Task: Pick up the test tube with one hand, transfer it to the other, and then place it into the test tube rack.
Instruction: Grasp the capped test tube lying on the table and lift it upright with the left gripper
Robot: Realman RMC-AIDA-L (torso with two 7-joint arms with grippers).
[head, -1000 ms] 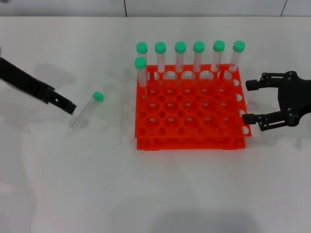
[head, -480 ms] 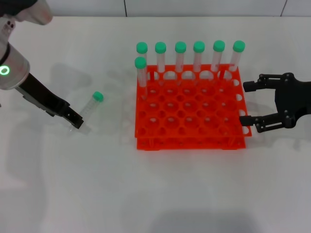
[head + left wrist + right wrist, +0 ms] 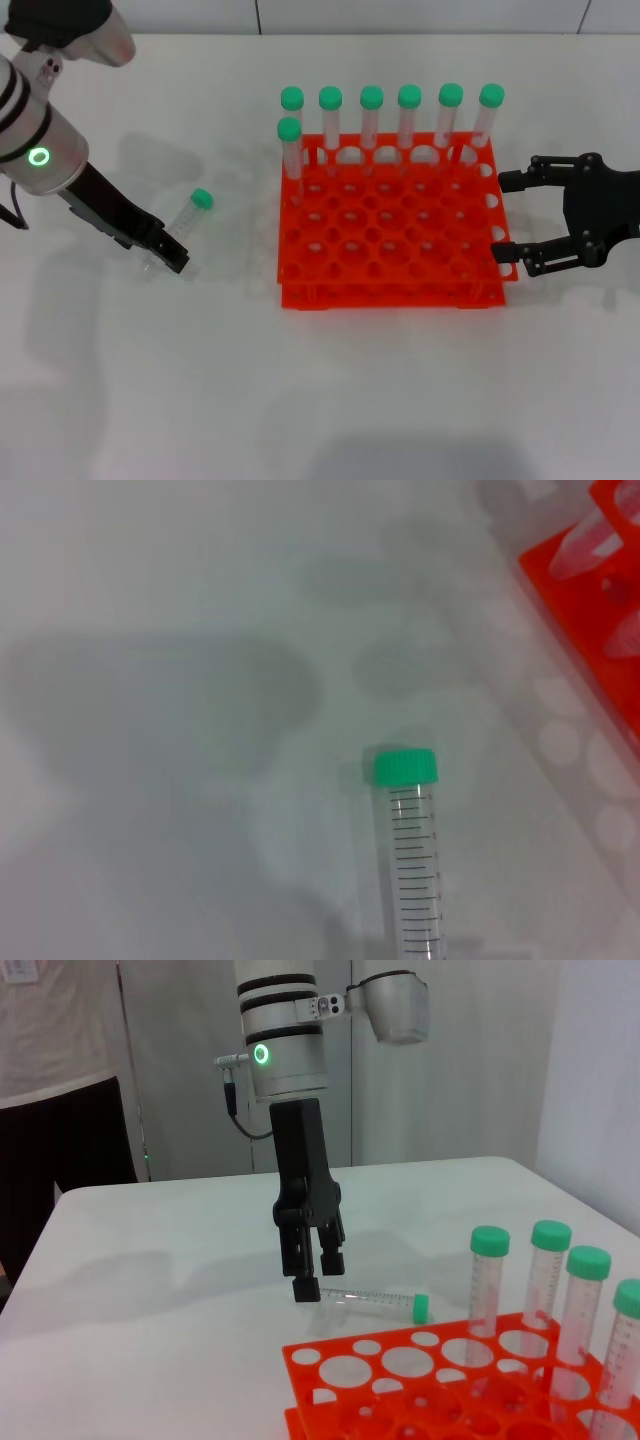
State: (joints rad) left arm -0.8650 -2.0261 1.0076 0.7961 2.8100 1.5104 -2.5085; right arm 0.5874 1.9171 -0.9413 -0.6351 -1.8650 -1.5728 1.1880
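Test tube: clear smooth plastic, printed with fine black graduation marks; green cap ribbed and matt.
Test tube rack: orange-red moulded plastic, smooth, slightly glossy.
Left gripper: black, matt, hard finish.
Left arm: silver-white casing, satin sheen, black bands.
Right gripper: black, matt.
Table: white, smooth, matt.

Beside the test tube rack, the test tube has its lower end hidden behind the left gripper; jaw contact indeterminate.
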